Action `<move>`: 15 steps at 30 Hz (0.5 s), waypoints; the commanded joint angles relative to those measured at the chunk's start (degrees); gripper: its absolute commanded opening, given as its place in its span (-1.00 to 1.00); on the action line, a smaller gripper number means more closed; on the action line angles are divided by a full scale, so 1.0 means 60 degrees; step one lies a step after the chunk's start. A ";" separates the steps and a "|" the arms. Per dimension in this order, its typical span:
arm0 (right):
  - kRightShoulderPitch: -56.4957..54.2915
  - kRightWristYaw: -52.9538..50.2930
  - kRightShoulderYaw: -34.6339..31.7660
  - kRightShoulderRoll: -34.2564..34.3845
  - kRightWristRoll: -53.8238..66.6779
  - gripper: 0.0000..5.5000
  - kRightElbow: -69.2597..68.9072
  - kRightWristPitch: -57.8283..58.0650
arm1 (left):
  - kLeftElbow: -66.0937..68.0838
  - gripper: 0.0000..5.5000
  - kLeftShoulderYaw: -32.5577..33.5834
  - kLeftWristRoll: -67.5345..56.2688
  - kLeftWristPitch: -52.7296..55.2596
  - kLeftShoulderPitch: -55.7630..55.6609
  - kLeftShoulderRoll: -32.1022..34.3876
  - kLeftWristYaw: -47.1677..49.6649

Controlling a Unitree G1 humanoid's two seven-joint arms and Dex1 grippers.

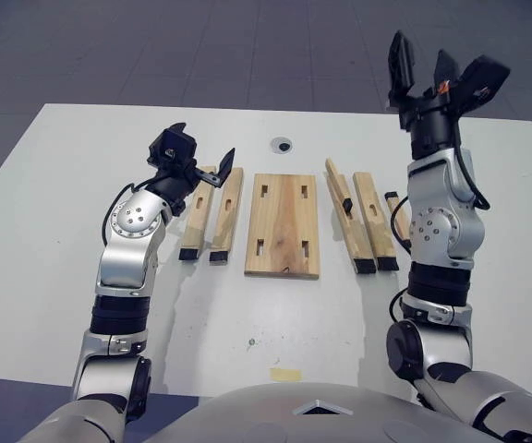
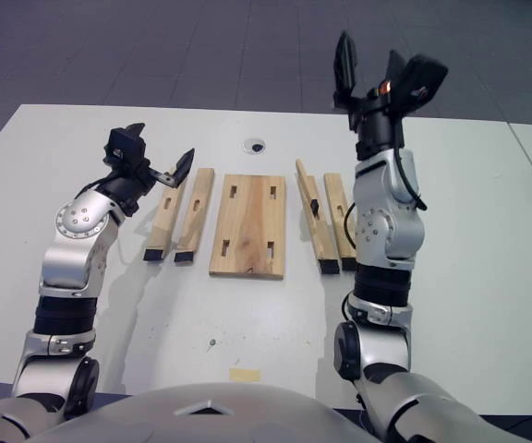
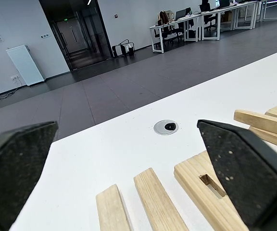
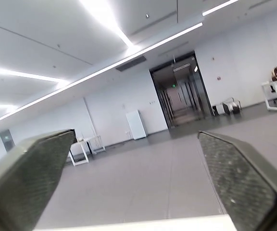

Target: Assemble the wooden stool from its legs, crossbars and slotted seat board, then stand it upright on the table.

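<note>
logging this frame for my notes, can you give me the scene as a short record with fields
stage: nothing assembled, all parts lie flat and apart on the table
seat board: middle of the table, four slots facing up
left pieces: two, side by side, left of the board
right pieces: side by side, right of the board, partly behind the right arm
left gripper: open, empty, raised well above the table near the left pieces' far ends
right gripper: open, empty, raised high
</note>
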 commanded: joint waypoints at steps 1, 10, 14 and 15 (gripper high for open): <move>0.0891 0.0502 0.0785 -0.0351 -0.0276 0.96 0.0620 0.1488 | -0.0145 0.96 -0.0177 0.0085 0.0086 0.0136 -0.0085 0.0015; 0.2239 0.1352 0.0957 -0.0772 -0.0773 0.60 0.2001 0.2171 | -0.0173 0.96 -0.0283 0.0141 0.0133 0.0195 -0.0068 -0.0016; 0.2393 0.1499 0.1241 -0.0965 -0.1291 0.35 0.2349 0.2070 | -0.0178 0.96 -0.0381 0.0158 0.0122 0.0221 -0.0064 -0.0054; 0.2412 0.1536 0.1322 -0.0999 -0.1439 0.30 0.2315 0.1970 | -0.0169 0.96 -0.0401 0.0161 0.0116 0.0214 -0.0056 -0.0066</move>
